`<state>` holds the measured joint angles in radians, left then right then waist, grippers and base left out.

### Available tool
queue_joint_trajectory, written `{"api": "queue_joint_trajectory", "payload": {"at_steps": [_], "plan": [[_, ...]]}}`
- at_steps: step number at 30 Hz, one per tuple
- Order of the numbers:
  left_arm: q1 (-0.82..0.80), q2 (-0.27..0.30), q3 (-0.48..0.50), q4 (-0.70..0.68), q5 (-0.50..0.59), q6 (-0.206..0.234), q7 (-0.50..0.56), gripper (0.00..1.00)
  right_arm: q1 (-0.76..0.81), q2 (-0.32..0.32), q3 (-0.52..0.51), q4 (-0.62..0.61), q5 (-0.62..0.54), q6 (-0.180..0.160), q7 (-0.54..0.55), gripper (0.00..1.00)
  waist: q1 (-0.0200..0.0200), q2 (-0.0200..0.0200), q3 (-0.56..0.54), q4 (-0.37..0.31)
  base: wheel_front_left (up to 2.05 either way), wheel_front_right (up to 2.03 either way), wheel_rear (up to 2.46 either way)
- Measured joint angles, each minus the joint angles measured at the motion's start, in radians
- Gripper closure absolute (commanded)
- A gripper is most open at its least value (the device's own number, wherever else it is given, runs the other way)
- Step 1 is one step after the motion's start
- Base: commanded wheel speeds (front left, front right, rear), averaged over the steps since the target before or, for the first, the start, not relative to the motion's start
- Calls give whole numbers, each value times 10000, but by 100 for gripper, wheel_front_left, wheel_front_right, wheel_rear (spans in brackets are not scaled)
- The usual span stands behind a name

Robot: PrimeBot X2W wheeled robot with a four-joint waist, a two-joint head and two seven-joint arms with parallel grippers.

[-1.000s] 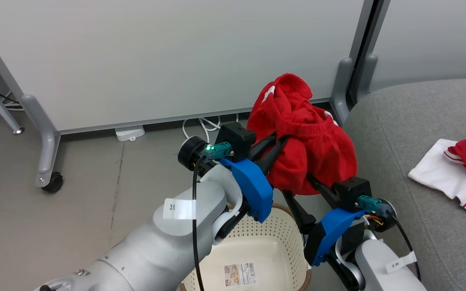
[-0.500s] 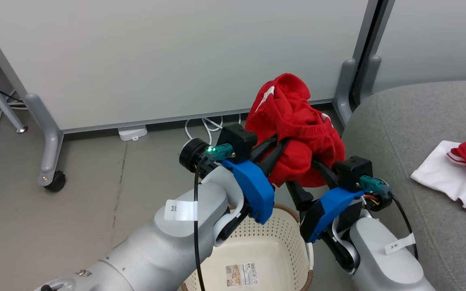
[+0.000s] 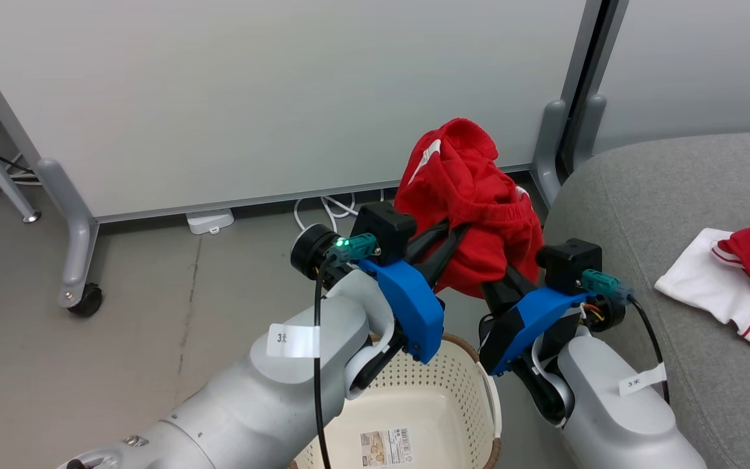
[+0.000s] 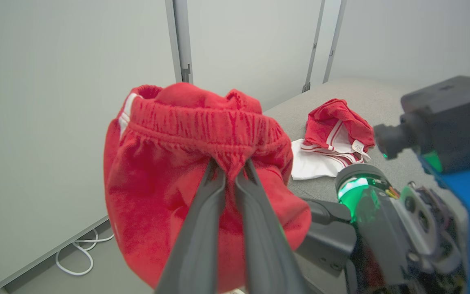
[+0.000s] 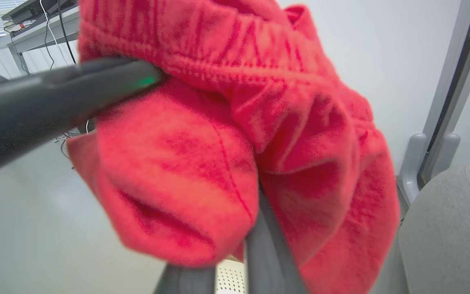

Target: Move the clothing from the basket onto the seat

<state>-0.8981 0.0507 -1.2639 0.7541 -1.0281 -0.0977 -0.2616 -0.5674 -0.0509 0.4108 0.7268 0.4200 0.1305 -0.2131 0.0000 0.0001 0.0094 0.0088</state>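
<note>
Where the red shorts (image 3: 469, 195) are hanging: off the floor, bunched between the two grippers. In the head view they are sitting above the basket's far rim and just beside the seat's rounded left edge.
Lie of the cloth: the gathered elastic waistband (image 4: 202, 122) is riding on top, a white side stripe is showing at its left end, and the rest is drooping in a loose bag below the fingers.
Grip on the robot's left: the left gripper (image 3: 456, 228) is coming at the bundle from the left. In the left wrist view its two dark fingers are meeting in a narrow V and pinching a tuck of the waistband at mid-length.
Grip on the robot's right: the right gripper (image 3: 505, 281) is reaching in from below and to the right. In the right wrist view its fingers (image 5: 265, 253) are running up close together into a fold of the shorts and clamping it, the tips being covered by cloth.
Below: the basket (image 3: 479, 371), cream and perforated, is standing on the floor under both forearms, its barcode sticker (image 3: 385, 446) facing up.
To the right: the seat (image 3: 642, 215), a grey upholstered cushion, is carrying the red-and-white garment (image 3: 733, 280), which is lying crumpled and well apart from the shorts.
Behind: white partition panels (image 3: 284, 98) are standing on grey castor legs, with white cables (image 3: 326, 208) trailing at their foot.
</note>
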Motion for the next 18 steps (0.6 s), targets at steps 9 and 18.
{"api": "queue_joint_trajectory", "payload": {"at_steps": [9, 18], "plan": [[50, -2, 215, 50, 169, 4, 2, 100, -31, 2, 209, 360, 221, 0, -178, 100, 0, 0, -19, -104, 0, 0, 0], [120, -2, 387, 144, 345, -2, 4, 100, -47, 10, 316, 556, 387, 2, -245, 100, 0, 0, -14, -149, 0, 0, 0]]}}
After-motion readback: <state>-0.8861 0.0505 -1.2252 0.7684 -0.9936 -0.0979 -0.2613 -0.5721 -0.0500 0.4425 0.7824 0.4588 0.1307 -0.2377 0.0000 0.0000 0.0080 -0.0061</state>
